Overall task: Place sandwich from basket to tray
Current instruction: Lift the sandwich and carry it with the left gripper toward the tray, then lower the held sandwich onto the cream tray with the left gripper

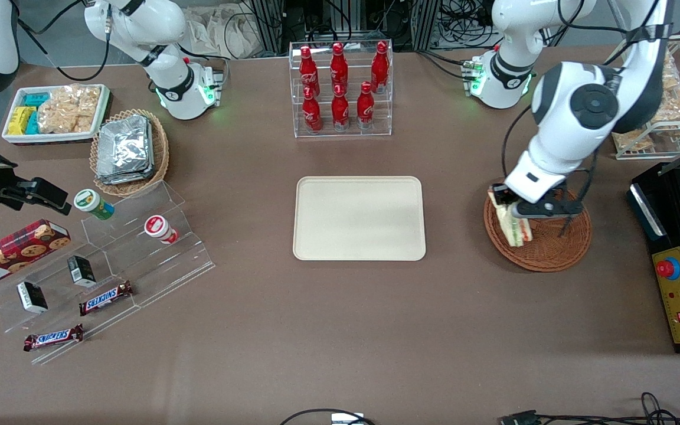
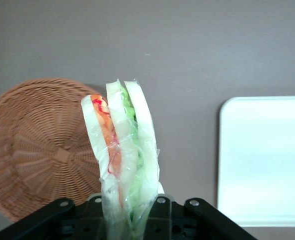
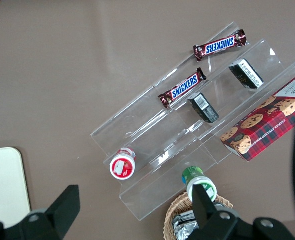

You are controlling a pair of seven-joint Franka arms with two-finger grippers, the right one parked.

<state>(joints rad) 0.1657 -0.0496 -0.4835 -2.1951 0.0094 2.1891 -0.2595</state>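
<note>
My left gripper [image 1: 508,208] is shut on the sandwich [image 1: 512,225], a clear-wrapped wedge of pale bread with orange, red and green layers. It hangs upright over the rim of the round reddish-brown wicker basket [image 1: 552,248], on the side nearest the tray. In the left wrist view the sandwich [image 2: 121,150] stands pinched between the black fingers [image 2: 160,212], with the basket [image 2: 37,145] below on one side and the tray [image 2: 265,160] on the other. The cream-beige tray [image 1: 359,218] lies bare at the table's middle.
A clear rack of red bottles [image 1: 340,88] stands farther from the front camera than the tray. A black appliance [image 1: 679,260] sits at the working arm's end. A wire rack of snacks [image 1: 664,112] is near it. Clear stepped shelves with snacks [image 1: 104,265] lie toward the parked arm's end.
</note>
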